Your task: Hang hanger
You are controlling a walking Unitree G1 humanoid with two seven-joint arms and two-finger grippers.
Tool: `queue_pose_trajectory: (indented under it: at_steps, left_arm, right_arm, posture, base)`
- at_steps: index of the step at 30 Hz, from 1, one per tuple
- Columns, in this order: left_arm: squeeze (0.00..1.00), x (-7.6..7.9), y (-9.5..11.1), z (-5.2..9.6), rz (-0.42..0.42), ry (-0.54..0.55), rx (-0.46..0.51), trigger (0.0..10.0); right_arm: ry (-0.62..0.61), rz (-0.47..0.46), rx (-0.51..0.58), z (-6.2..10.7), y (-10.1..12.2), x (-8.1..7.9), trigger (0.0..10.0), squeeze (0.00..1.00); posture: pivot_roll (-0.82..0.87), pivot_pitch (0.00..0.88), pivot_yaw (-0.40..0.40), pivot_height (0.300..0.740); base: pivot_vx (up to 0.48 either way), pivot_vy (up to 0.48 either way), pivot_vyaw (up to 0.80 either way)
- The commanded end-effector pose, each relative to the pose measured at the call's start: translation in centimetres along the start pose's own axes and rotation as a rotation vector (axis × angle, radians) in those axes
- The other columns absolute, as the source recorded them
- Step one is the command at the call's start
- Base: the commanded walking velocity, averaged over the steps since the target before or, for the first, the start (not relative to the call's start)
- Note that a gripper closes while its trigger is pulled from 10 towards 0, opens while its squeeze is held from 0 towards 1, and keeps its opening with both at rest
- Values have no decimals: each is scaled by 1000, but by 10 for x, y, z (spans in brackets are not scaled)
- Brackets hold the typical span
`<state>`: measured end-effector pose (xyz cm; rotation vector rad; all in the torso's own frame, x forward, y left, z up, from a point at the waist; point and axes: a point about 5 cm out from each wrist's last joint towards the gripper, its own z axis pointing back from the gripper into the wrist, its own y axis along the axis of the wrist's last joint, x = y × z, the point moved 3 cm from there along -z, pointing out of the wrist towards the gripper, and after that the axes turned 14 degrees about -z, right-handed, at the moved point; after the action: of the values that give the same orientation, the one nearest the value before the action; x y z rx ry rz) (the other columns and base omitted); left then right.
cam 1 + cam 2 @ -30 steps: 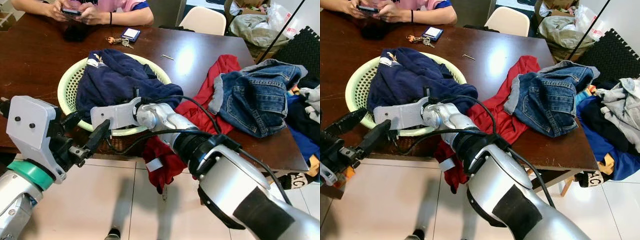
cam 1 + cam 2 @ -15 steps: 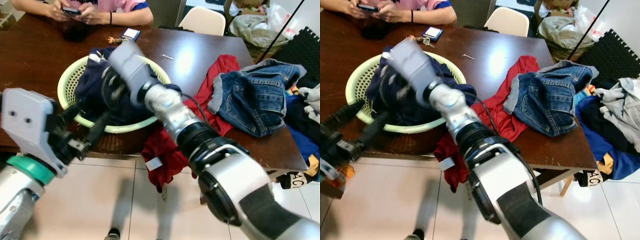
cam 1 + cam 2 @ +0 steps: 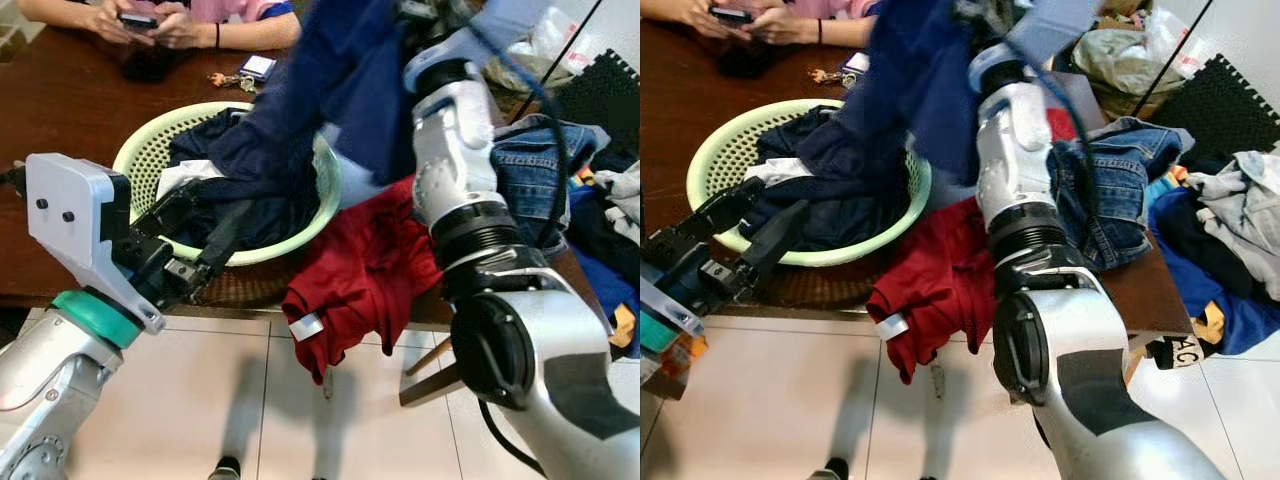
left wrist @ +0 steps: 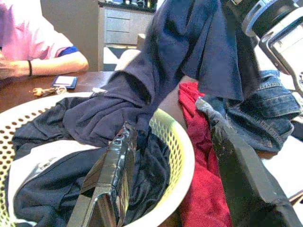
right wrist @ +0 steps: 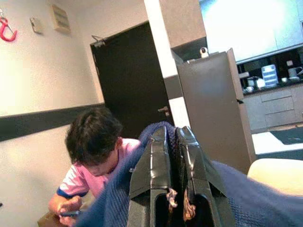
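A dark wooden table (image 3: 60, 150) is standing in a home room, strewn with laundry: a red garment (image 3: 365, 265) is drooping over its near edge, a pile of jeans (image 3: 545, 170) is lying to the right, and a person (image 3: 180, 15) is sitting at the far side using a phone. A pale green laundry basket (image 3: 325, 185) is sitting near the edge, holding dark clothes. The right gripper (image 5: 173, 170) is raised high, its fingers (image 5: 151, 165) clenched on a navy garment (image 3: 330, 90), which is trailing down into the basket, probably lifted to pull it free of the tangle. The left gripper (image 3: 195, 245) is waiting beside the basket's rim, its fingers (image 4: 111, 177) spread apart and grasping nothing, seemingly ready to help. I cannot make out any hanger, so the hanging itself is probably not yet begun.
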<state>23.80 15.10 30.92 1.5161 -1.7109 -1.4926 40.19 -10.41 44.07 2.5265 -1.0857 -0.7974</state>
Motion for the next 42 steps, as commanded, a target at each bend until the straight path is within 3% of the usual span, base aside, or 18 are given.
queue_pose_trajectory:
  at_steps: [1,4,8,9,10,11,13,14,18,19,20,21,22,25,36,37,41,42]
  left_arm:
    - [0,4,1,0,10,-17,10,10000]
    - [0,3,-1,0,9,-3,2,10000]
    - [0,3,-3,-1,8,0,-8,10000]
    - [0,3,-5,-1,7,-1,-17,10000]
    - [0,3,-5,-1,7,-1,-17,10000]
    - [0,4,-7,-1,6,-5,-27,10000]
    - [0,4,-7,-1,6,-5,-27,10000]
    - [0,4,-9,-1,6,-8,-34,10000]
    - [0,5,-10,-1,5,-10,-39,10000]
    - [0,5,-10,-1,2,-10,-44,10000]
    - [0,5,-10,-1,2,-10,-44,10000]
    - [0,4,-11,-2,0,-10,-48,10000]
    - [0,4,-11,-2,0,-10,-48,10000]
    - [0,5,-11,-4,-2,-7,-49,10000]
    - [0,5,-7,-1,-13,16,-50,10000]
    - [0,-3,-12,3,-51,59,-98,10000]
    - [0,-16,-20,8,-103,131,-165,10000]
    - [0,-31,-27,12,-180,228,-232,10000]
  right_arm:
    - [14,-1,77,-4,20,1,10000,0]
    - [106,0,70,-1,40,15,10000,0]
    - [191,75,-26,11,35,25,10000,0]
    - [186,223,-141,26,25,46,10000,0]
    - [186,223,-141,26,25,46,10000,0]
    - [115,423,-255,43,17,76,10000,0]
    - [115,423,-255,43,17,76,10000,0]
    - [69,582,-332,58,13,99,10000,0]
    - [78,673,-382,69,8,108,10000,0]
    - [139,683,-419,77,-4,102,10000,569]
    - [139,683,-419,77,-4,102,10000,569]
    - [250,667,-470,84,-26,85,10000,1000]
    - [250,667,-470,84,-26,85,10000,1000]
    - [420,627,-559,100,-71,49,10000,1000]
    - [439,554,-662,113,-126,8,10000,1000]
    - [390,584,-656,110,-134,3,10000,0]
    - [334,577,-618,106,-133,1,10000,0]
    - [232,453,-564,99,-125,5,10000,0]
  posture:
    - [250,205,-56,740]
    - [246,208,-60,740]
    - [238,209,-61,740]
    - [231,210,-61,740]
    - [231,210,-61,740]
    - [231,210,-61,740]
    - [231,210,-61,740]
    - [226,211,-61,740]
    - [228,213,-61,740]
    - [227,213,-60,740]
    - [227,213,-60,740]
    - [231,214,-61,740]
    - [231,214,-61,740]
    - [249,225,-68,740]
    - [286,265,-84,740]
    - [300,274,-88,740]
    - [308,276,-89,740]
    - [303,273,-87,740]
  base:
    - [0,0,0]
    - [0,0,0]
    - [0,0,0]
    - [0,0,0]
    - [0,0,0]
    - [0,0,0]
    - [0,0,0]
    - [0,0,0]
    - [0,0,0]
    - [0,0,0]
    - [0,0,0]
    - [0,0,0]
    - [0,0,0]
    - [0,0,0]
    - [0,0,0]
    - [0,0,0]
    - [0,0,0]
    - [0,0,0]
